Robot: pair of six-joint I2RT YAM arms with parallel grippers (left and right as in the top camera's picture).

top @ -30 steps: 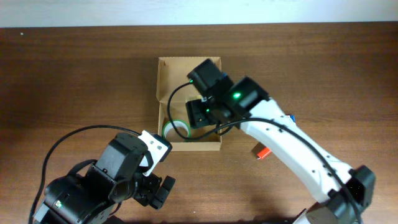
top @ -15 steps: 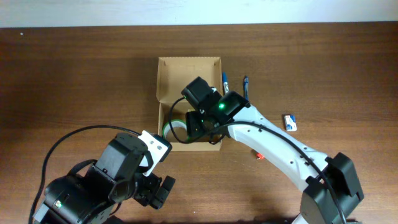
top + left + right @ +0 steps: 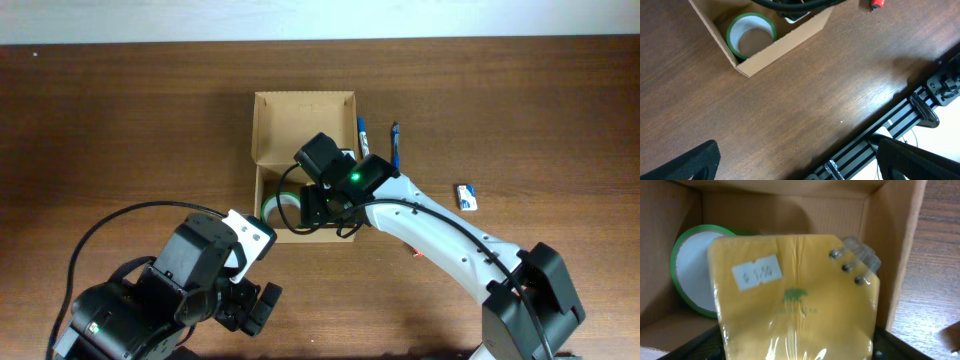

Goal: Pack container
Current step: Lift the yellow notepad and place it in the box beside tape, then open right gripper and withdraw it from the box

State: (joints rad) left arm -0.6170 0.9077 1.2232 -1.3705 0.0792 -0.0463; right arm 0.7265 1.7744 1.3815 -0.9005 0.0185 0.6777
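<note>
The container [image 3: 300, 122] is a tan cardboard box with its flap lid open at the far side. It also shows in the left wrist view [image 3: 785, 47] and the right wrist view [image 3: 892, 255]. A green tape roll [image 3: 283, 209] lies in its near left corner, as the left wrist view [image 3: 751, 37] and right wrist view [image 3: 687, 275] also show. My right gripper [image 3: 325, 195] is inside the box, shut on a yellow plastic-wrapped pack [image 3: 795, 305] with a price sticker. My left gripper [image 3: 800, 170] is open and empty over bare table, in front of the box.
Two pens [image 3: 361, 130] [image 3: 395, 142] lie just right of the box. A white and blue eraser [image 3: 467, 196] lies further right. A small orange item [image 3: 418, 250] shows under the right arm. The table's front edge [image 3: 880, 125] is close to my left gripper.
My right gripper has moved down into the box with the yellow pack, uncovering the two pens. The left arm has not moved.
</note>
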